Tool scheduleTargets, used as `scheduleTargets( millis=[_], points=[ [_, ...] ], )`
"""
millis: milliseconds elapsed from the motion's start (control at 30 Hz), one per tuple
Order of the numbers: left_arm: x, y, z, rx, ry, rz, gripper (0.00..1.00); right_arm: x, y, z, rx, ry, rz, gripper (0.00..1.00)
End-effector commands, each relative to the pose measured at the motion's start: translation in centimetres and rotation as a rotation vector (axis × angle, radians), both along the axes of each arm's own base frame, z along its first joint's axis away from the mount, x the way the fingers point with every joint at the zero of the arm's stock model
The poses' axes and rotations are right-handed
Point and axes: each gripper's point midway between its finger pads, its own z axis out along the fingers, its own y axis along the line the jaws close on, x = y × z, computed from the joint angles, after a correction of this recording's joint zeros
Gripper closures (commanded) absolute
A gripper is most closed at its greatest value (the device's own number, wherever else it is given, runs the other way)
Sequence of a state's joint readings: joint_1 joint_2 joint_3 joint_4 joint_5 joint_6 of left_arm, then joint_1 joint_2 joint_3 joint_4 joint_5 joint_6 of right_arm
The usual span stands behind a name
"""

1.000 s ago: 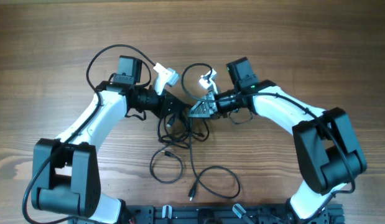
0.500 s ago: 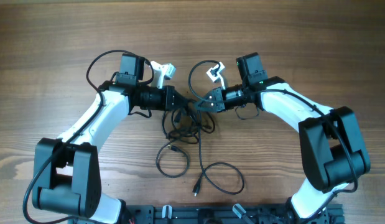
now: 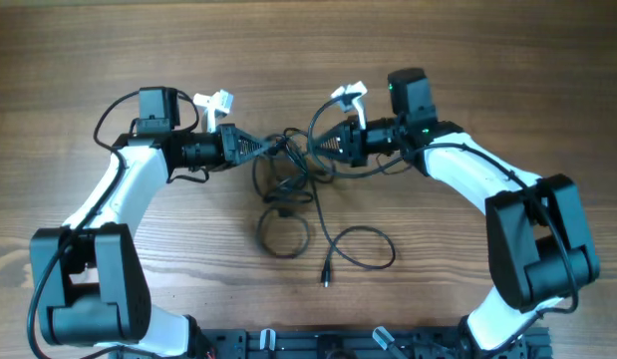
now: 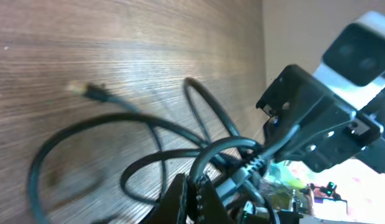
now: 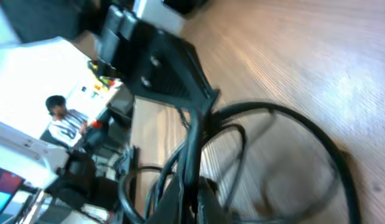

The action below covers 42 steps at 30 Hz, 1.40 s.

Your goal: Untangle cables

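- The table (image 3: 487, 60) is brown wood with long grain running left to right, and it fills the overhead view from edge to edge
- The cables (image 3: 293, 175) lie at mid-table as a black clump between the two arms, part of it lifted off the wood
- Below the clump one closed loop rests flat on the boards; just to its right a second, wider loop ends in a small plug (image 3: 326, 281) pointing toward the near edge
- The left gripper (image 3: 276, 146) points toward the centre, its fingers pressed together on a strand at the top of the clump
- The right gripper (image 3: 326, 142) faces it from the other side, near but apart, and it too pinches the cables between closed fingers
- In the right wrist view a single cord (image 5: 193, 143) runs nearly straight from that claw's own fingers up to the tip of the left gripper opposite
- In the left wrist view several cords arc over the wood, and another plug (image 4: 92, 91) lies on the boards well away from the bundle
- Past the table edge the room is bright and blurred: a seated person (image 5: 60, 118) in a striped top, a lit screen (image 5: 0, 190) low at the left, white walls, and some small coloured clutter that is too soft to name
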<state>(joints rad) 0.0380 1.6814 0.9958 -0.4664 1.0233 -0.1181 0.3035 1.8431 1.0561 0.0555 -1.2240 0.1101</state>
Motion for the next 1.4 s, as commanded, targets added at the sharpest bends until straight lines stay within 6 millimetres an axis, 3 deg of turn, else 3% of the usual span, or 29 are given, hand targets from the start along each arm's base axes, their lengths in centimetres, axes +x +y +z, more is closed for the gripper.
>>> scheduleTargets(
  millis=[0,200,333,433,533,600,700,767,800,900,1067,1100,1133,1200,1367],
  points=[
    [0.8,3.0,-1.9,0.096,0.017,0.096,0.96,1.0,-2.9,5.3,0.122,0.018,-0.011,0.96],
    [1.0,3.3,-2.3,0.121,0.018,0.107,0.96,3.1,-5.7,5.8,0.133,0.101,-0.109,0.96],
    [1.1,3.8,-2.8,0.158,0.022,0.123,0.96,2.1,-6.3,7.0,0.183,0.079,-0.033,0.95],
    [1.1,3.8,-2.8,0.157,0.021,0.123,0.96,3.9,-6.5,5.2,0.12,0.174,-0.175,0.96],
    [1.1,3.8,-2.7,0.157,0.02,0.123,0.96,4.9,-7.2,1.9,0.014,0.318,-0.321,0.94],
    [1.2,3.6,-2.6,0.145,0.015,0.118,0.95,3.7,-6.9,-0.2,-0.04,0.417,-0.338,0.83],
    [0.2,1.6,0.0,-0.019,-0.063,0.001,0.9,1.1,-4.5,-1.4,-0.081,0.455,-0.264,0.56],
    [-1.3,-0.1,3.3,-0.195,-0.214,-0.143,0.86,0.6,-3.0,-1.0,-0.076,0.447,-0.233,0.54],
    [-1.7,-0.3,3.7,-0.219,-0.245,-0.167,0.86,0.6,-2.6,-0.7,-0.068,0.442,-0.229,0.53],
    [-2.0,-0.3,3.8,-0.223,-0.27,-0.185,0.87,1.2,-1.3,-0.1,-0.056,0.455,-0.255,0.49],
    [-2.0,-0.4,3.9,-0.225,-0.278,-0.187,0.87,0.6,0.9,-1.2,-0.109,0.601,-0.33,0.39],
    [-1.7,-0.2,3.4,-0.189,-0.278,-0.178,0.86,0.5,1.4,-1.6,-0.129,0.595,-0.351,0.32],
    [-1.4,0.0,2.8,-0.154,-0.272,-0.168,0.77,0.7,1.5,-2.7,-0.176,0.6,-0.412,0.0],
    [-0.8,0.5,1.8,-0.099,-0.211,-0.12,0.63,1.8,0.9,-3.8,-0.218,0.573,-0.504,0.0],
    [-0.2,1.1,0.8,-0.045,-0.157,-0.068,0.51,4.9,-1.5,-5.4,-0.293,0.492,-0.733,0.0]
  ],
)
